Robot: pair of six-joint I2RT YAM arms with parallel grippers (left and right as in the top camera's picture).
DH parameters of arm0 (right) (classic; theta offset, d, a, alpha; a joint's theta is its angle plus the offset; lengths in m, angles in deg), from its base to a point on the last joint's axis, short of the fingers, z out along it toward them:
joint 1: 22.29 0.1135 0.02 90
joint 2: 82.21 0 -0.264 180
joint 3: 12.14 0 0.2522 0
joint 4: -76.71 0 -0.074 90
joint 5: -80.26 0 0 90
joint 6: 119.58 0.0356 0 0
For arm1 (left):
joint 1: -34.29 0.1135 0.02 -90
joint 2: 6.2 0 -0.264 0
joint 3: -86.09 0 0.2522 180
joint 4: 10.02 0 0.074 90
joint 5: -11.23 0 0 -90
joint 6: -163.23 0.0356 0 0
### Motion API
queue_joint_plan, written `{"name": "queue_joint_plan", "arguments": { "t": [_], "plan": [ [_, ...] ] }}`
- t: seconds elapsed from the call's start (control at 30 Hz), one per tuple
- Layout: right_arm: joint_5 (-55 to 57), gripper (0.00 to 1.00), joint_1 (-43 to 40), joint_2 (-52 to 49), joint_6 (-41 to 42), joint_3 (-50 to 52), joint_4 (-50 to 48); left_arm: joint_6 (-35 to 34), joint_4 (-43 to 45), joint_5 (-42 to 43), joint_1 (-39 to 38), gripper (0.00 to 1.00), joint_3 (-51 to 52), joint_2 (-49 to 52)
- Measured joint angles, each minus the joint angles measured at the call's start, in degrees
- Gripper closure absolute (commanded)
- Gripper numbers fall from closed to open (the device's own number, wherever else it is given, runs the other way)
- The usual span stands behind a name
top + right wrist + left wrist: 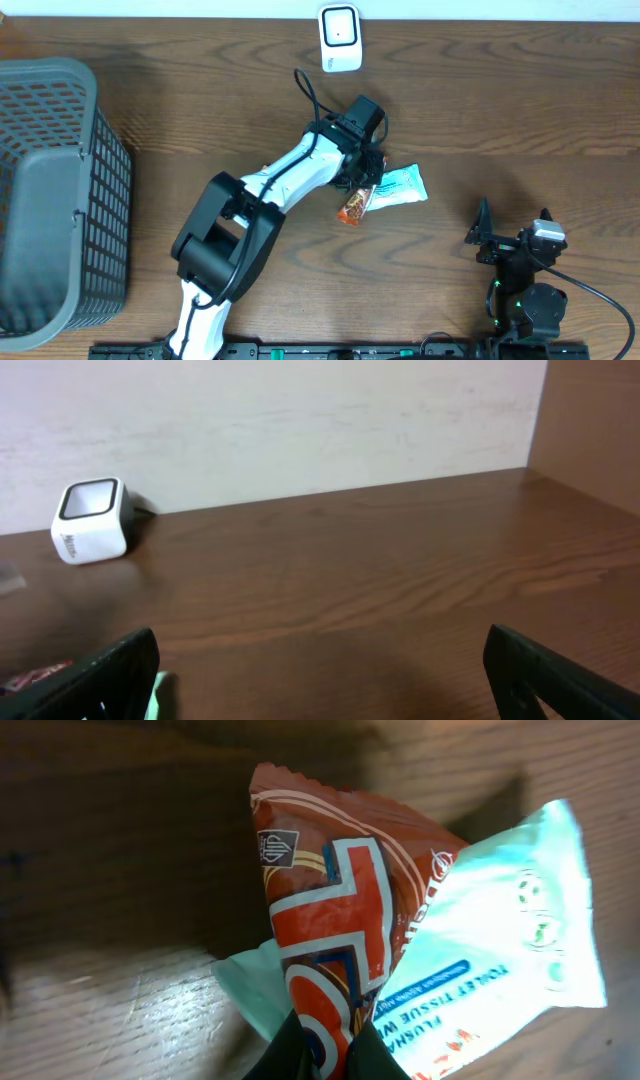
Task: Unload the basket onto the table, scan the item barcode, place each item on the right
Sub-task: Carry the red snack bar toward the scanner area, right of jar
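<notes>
A red-and-orange snack packet (330,910) is pinched at its lower end by my left gripper (335,1055), whose dark fingers are shut on it. It overlaps a pale teal pack of toilet wipes (500,950) lying on the wood. From overhead the snack packet (353,207) pokes out below the left gripper (362,190), with the wipes pack (402,186) to its right. A white barcode scanner (340,38) stands at the table's far edge and shows as a small white scanner (90,520) in the right wrist view. My right gripper (513,225) stands open and holds nothing, near the front right.
A grey mesh basket (50,190) fills the left side of the table. A black cable (305,90) runs from the left arm's wrist back along the arm toward its base. A pale wall (300,420) rises behind the table's far edge.
</notes>
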Motion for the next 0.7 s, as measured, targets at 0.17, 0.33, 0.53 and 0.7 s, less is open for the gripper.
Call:
{"name": "queue_joint_plan", "arguments": {
  "t": [0.17,0.33,0.53,0.7],
  "plan": [
    [0.02,0.01,0.00,0.00,0.00,0.00,0.00,-1.18,-1.62,-1.57,-0.42,0.93,-0.11,0.68],
    [0.00,0.01,0.00,0.00,0.02,0.00,0.02,-4.57,-8.90,-10.93,-0.76,0.93,-0.37,0.68],
    [0.00,0.01,0.00,0.00,0.02,0.00,0.00,-5.86,-12.50,-19.80,-0.70,0.92,-1.46,-0.46],
    [0.00,0.01,0.00,0.00,0.02,0.00,0.00,-6.21,-12.02,-21.62,-0.70,0.93,-1.81,-6.36]
  ]
}}
